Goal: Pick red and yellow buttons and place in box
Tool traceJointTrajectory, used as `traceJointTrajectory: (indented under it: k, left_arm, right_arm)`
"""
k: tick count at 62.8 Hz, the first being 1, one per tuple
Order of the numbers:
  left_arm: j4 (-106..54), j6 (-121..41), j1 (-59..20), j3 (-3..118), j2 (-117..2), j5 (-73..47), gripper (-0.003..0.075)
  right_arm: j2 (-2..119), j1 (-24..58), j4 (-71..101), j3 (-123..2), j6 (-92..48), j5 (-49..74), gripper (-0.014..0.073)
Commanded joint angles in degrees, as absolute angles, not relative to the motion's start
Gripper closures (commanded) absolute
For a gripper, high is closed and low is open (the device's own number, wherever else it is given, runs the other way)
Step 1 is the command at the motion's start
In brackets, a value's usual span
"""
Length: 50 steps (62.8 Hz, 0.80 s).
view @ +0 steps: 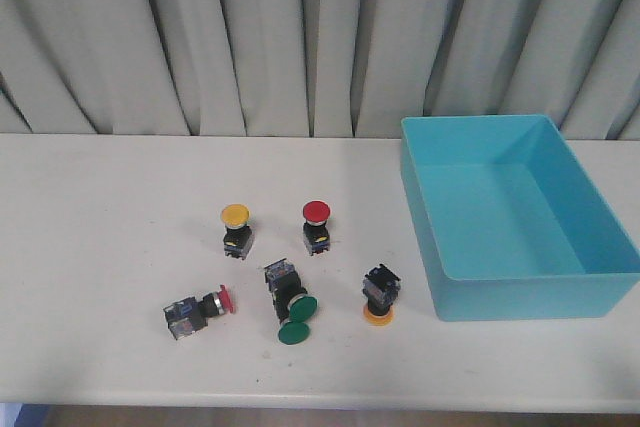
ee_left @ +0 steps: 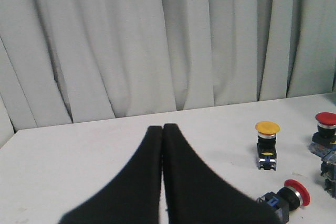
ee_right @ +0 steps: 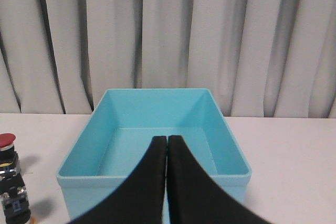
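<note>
The yellow button (view: 235, 214) stands upright at mid-table, with the red button (view: 316, 211) upright just to its right. The turquoise box (view: 530, 297) sits at the right and holds nothing. Neither gripper shows in the front view. In the left wrist view my left gripper (ee_left: 162, 127) is shut on nothing above bare table, with the yellow button (ee_left: 267, 127) and red button (ee_left: 326, 118) off to its side. My right gripper (ee_right: 167, 138) is shut and empty, in front of the box (ee_right: 152, 92); the red button (ee_right: 6, 140) is at that view's edge.
Four other switches lie nearer the front edge: a small dark red one (view: 200, 309) on its side, two green-capped ones together, and an orange-yellow one (view: 378, 315) resting cap down. Grey curtains hang behind the table.
</note>
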<state>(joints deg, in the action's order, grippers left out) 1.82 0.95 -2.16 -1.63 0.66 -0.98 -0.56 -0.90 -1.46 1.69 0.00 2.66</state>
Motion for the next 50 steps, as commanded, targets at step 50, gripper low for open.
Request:
traceJointTrajectory:
  k: [50]
  left_arm:
    - [1.02,1.63,-2.25,-3.97,1.44,4.04,0.0727]
  right_arm:
    - [-1.19,-1.22,-2.13,2.07,-0.34,-1.54,0.0596]
